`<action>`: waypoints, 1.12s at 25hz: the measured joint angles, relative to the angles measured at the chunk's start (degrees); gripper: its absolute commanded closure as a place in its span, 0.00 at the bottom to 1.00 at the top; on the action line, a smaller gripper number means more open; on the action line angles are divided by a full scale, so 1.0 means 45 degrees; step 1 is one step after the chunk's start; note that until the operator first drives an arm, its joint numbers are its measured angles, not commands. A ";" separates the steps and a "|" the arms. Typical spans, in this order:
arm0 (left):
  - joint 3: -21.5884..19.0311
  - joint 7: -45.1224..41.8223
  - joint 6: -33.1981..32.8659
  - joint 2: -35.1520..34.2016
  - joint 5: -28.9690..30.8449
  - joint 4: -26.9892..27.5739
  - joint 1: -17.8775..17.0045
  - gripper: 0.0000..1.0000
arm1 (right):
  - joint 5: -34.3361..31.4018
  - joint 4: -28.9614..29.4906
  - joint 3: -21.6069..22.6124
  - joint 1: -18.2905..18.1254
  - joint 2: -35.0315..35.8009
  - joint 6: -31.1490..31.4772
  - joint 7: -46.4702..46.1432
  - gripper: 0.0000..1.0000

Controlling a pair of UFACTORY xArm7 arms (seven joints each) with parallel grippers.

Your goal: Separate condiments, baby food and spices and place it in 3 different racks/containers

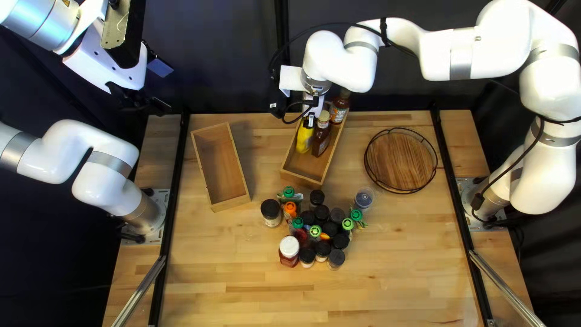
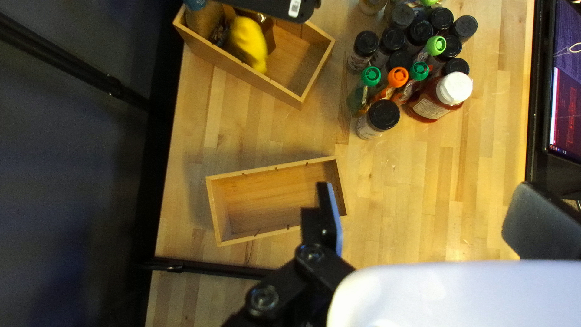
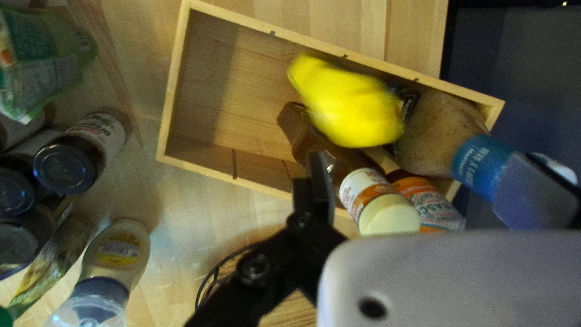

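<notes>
Over the sauce box [image 3: 224, 79], my right pincer [image 3: 417, 172] is wide; the upright blue-capped bottle [image 1: 364, 199], maybe next, lies toward the worktop's [image 1: 399, 272] near edge, closer to my right arm [image 1: 502, 45]

So you're working on a pale wooden table [image 1: 375, 284], all butcher-block strips, and a dark curtain [image 1: 230, 54] is hanging past its far edge. You're also getting a black upright pole [image 1: 282, 30] standing against that curtain, near the middle of the top left view. Two black rails are running up the tabletop, one on the left side [image 1: 170, 218], the other on the right [image 1: 458, 206]. Each one's got a silver bar slanting off it toward the near edge, left [image 1: 139, 292] and right [image 1: 505, 287]. Oh, and in your left wrist view a lit screen [image 2: 566, 91] is sitting just beyond the table's edge.
</notes>
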 measured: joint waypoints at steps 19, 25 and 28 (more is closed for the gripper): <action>0.0000 0.0000 0.0000 0.0000 0.0000 0.0000 0.0000 0.00 | 0.2158 -0.6266 0.1908 0.1932 -0.6358 -0.0327 -0.1096 0.00; 0.0000 0.0000 0.0000 0.0000 0.0000 0.0000 0.0000 0.00 | 0.1752 -0.8800 0.2805 0.2709 -0.7880 -0.0947 -0.1088 0.00; 0.0000 0.0000 0.0000 0.0000 0.0000 0.0000 0.0000 0.00 | 0.1286 -0.9927 0.3154 0.2878 -0.8371 -0.1467 -0.1021 0.00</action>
